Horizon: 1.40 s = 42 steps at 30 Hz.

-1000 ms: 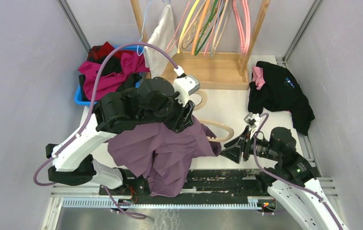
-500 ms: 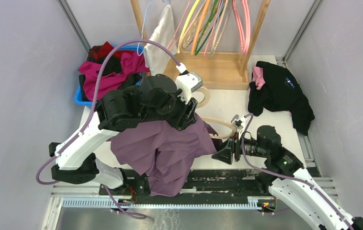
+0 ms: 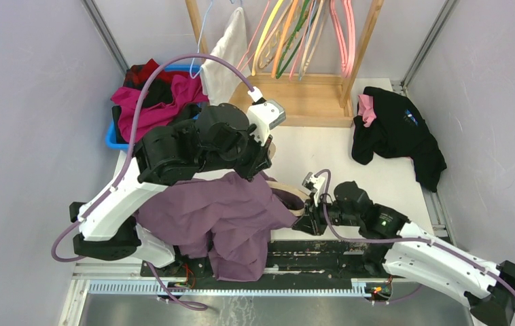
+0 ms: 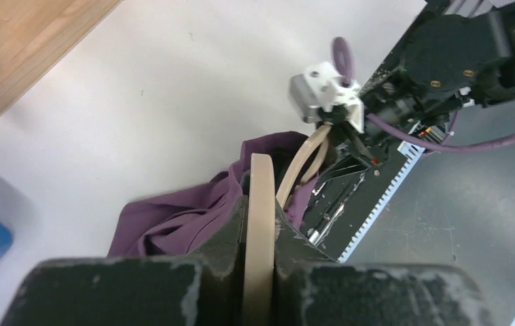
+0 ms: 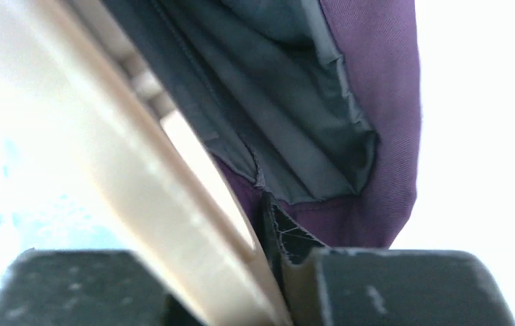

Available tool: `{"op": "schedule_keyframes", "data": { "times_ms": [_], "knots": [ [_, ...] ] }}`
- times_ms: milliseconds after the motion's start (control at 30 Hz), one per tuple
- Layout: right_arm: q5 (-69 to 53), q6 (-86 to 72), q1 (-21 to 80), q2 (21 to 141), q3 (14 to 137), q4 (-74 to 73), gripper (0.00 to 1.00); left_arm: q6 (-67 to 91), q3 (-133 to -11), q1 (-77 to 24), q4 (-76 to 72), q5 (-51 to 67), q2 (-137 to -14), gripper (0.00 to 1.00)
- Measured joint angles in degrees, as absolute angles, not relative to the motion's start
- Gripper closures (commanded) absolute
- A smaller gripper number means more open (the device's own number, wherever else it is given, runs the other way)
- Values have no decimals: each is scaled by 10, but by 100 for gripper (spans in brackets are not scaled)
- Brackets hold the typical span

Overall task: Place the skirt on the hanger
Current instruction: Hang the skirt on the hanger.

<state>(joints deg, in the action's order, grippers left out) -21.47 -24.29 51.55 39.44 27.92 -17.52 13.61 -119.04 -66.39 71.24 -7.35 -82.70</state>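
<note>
1. The left end effector (image 4: 260,214) is clenched on the tan hanger (image 4: 299,166), holding it edge-up above the counter (image 3: 336,153).
2. The purple skirt (image 3: 207,210) is draped on the hanger at the middle of the counter's near edge, and its folds spill over that edge.
3. The right end effector (image 3: 307,219) is clenched on the hanger arm nearer the right edge, with the skirt's dark-lined rim pinched against the wood.
4. A black garment (image 3: 397,132) lies by the counter's right edge, well apart from the skirt.
</note>
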Motion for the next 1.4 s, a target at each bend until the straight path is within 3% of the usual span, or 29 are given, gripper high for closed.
{"op": "schedule_keyframes", "data": {
  "times_ms": [100, 300, 333, 400, 467, 967, 1400],
  "knots": [
    [-203, -230, 525, 363, 279, -200, 99, 134, -1190, -660, 713, -86, -826, 97],
    [-173, -210, 529, 323, 306, -282, 99, 134, -1171, -660, 685, -96, -819, 97],
    [-168, -209, 529, 328, 309, -288, 91, 134, -1164, -660, 682, -98, -817, 97],
    [-161, -209, 529, 340, 311, -294, 64, 134, -1153, -660, 676, -103, -815, 97],
    [-148, -212, 529, 351, 319, -310, 53, 134, -1143, -660, 670, -102, -815, 97],
    [-100, -175, 525, 336, 567, -420, 42, 130, -1093, -662, 631, -61, -830, 97],
    [-129, -86, 525, 431, 538, -213, 35, 117, -1118, -656, 608, 12, -886, 97]
  ]
}}
